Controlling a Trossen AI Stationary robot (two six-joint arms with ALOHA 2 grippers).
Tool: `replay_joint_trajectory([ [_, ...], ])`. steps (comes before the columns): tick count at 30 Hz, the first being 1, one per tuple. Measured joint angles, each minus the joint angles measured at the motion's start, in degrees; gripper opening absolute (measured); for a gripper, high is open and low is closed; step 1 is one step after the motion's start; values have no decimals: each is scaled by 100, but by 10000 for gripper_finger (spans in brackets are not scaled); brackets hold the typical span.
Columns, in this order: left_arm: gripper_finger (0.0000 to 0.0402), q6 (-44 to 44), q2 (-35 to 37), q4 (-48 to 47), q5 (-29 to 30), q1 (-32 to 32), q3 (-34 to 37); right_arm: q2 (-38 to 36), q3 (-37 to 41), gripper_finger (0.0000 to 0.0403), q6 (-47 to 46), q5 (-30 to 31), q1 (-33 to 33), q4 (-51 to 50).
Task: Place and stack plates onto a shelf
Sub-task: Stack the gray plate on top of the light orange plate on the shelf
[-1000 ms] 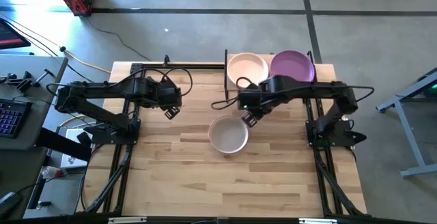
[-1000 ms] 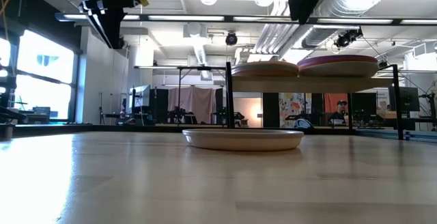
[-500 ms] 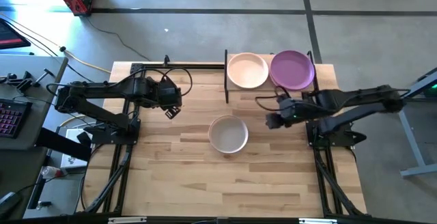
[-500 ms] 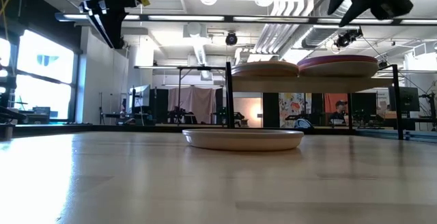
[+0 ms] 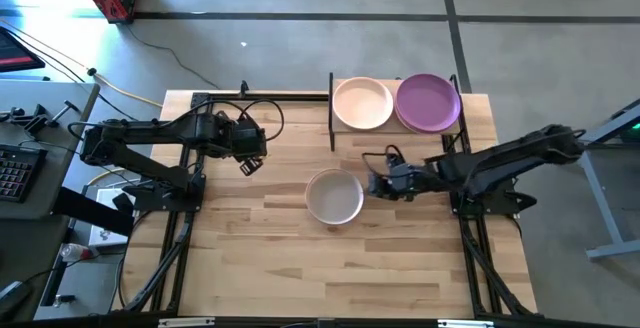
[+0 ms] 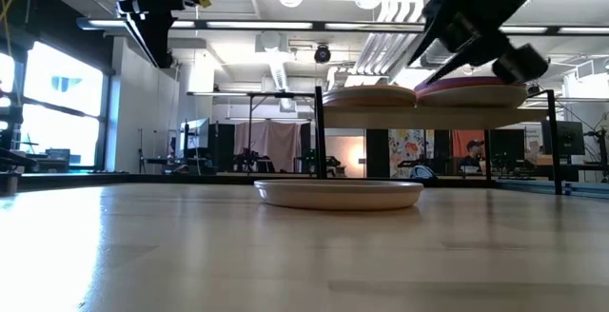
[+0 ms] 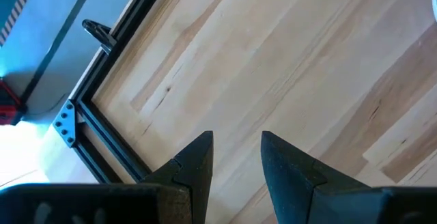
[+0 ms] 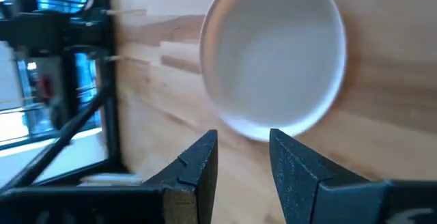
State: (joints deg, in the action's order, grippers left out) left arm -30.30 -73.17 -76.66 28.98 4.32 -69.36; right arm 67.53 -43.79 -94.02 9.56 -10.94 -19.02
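I have the right claw (image 5: 372,185) just right of the off-white plate (image 5: 334,197) lying on the tabletop (image 5: 270,258), fingers narrowly parted and empty, lined up on its rim for a pick. The peach plate (image 5: 362,103) and purple plate (image 5: 428,102) sit side by side on the shelf (image 5: 394,129). The left claw (image 5: 247,164) waits at far left, narrowly parted, empty.

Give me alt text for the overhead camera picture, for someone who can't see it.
Seen from above, the right gripper sits beside a white plate on the wooden table, jaws empty. Behind, a peach plate and a purple plate rest side by side on the shelf. The left gripper waits apart.
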Motion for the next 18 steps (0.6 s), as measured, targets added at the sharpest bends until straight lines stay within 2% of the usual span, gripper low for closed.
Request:
replay_joint_trajectory([
  [5, 111, 135, 0, 11, -3, 0, 0, 901, -431, 113, 274, 197, 2, 6],
  [11, 111, 374, 0, 28, -12, -1, 0, 1890, -824, 113, -198, 163, 7, -380],
  [18, 111, 359, 0, 123, -12, -1, -2, 2456, -1125, 113, -499, 90, 44, -962],
])
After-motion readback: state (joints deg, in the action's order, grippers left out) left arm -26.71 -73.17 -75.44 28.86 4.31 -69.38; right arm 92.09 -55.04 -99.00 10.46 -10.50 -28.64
